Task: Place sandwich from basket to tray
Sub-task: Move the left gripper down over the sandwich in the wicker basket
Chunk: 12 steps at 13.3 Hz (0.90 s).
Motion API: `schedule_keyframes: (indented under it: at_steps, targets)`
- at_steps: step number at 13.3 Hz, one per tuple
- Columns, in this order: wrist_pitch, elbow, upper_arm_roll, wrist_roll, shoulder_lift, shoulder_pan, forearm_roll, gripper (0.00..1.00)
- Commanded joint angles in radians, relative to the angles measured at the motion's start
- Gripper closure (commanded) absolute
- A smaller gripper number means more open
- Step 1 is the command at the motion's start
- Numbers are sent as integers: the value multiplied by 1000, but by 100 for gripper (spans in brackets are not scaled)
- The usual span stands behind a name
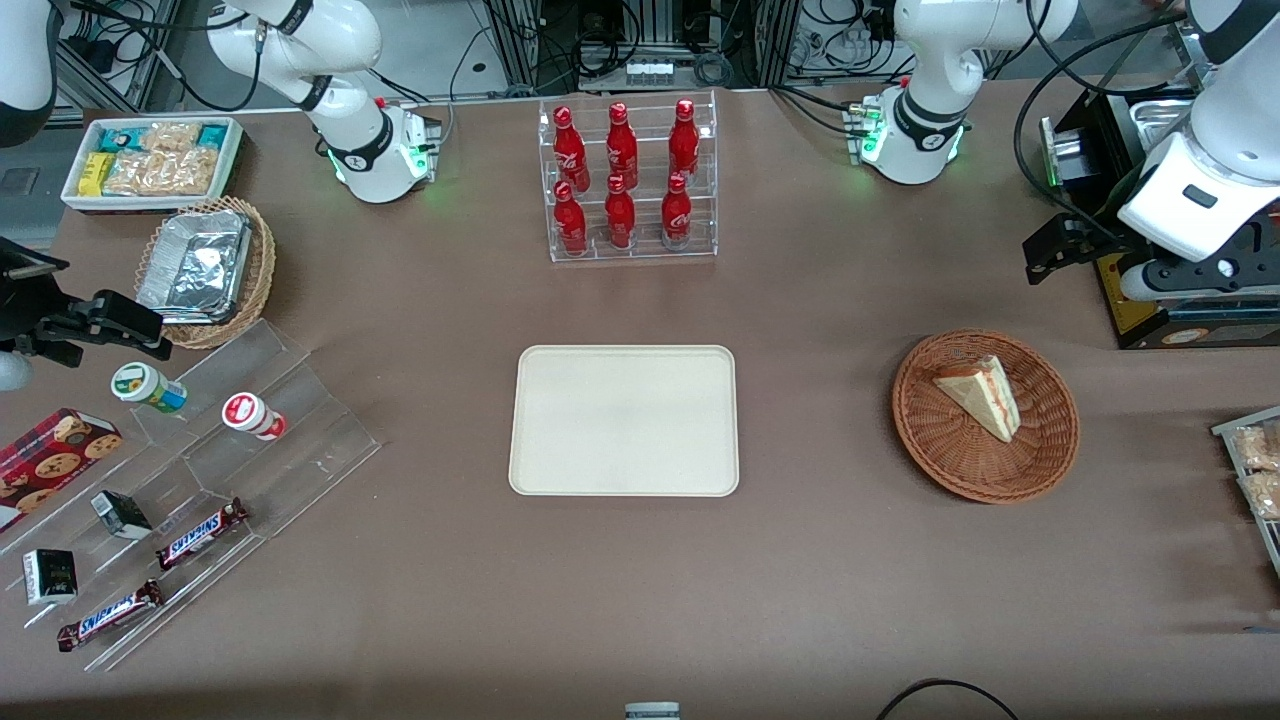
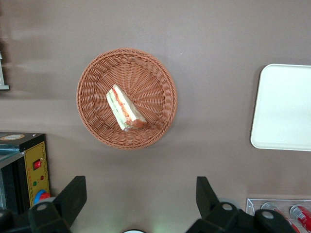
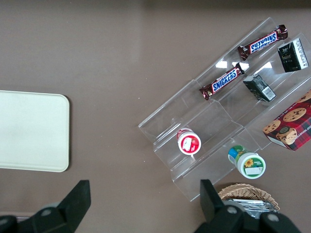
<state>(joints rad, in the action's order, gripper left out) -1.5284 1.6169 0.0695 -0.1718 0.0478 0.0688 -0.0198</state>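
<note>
The sandwich [image 1: 983,397], a pale wedge with red, orange and green filling, lies in the round reddish-brown wicker basket [image 1: 930,450] toward the working arm's end of the table. The cream tray [image 1: 624,420] lies flat at the table's middle with nothing on it. My left gripper [image 1: 1042,262] hangs above the table, farther from the front camera than the basket and a little more toward the working arm's end. In the left wrist view the gripper [image 2: 141,191] is open wide and holds nothing, with the sandwich [image 2: 125,108], basket [image 2: 97,77] and tray [image 2: 284,107] below it.
A clear rack of red bottles [image 1: 630,180] stands farther back than the tray. A black and yellow device [image 1: 1150,300] sits beside my gripper. An acrylic stepped stand with snacks [image 1: 230,440], a tan basket with foil containers [image 1: 205,270] and a white bin [image 1: 150,160] lie toward the parked arm's end.
</note>
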Motion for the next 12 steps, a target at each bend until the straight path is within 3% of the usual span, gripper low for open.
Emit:
schedule_keyframes:
  at_steps: [1,6,12]
  targets:
    - [4,8,-2,-12,15,6,-15,0]
    - [7,9,-13,-6,4,-10,-6,0]
    - [16,63,-23,-28,-37,-127,-11,0]
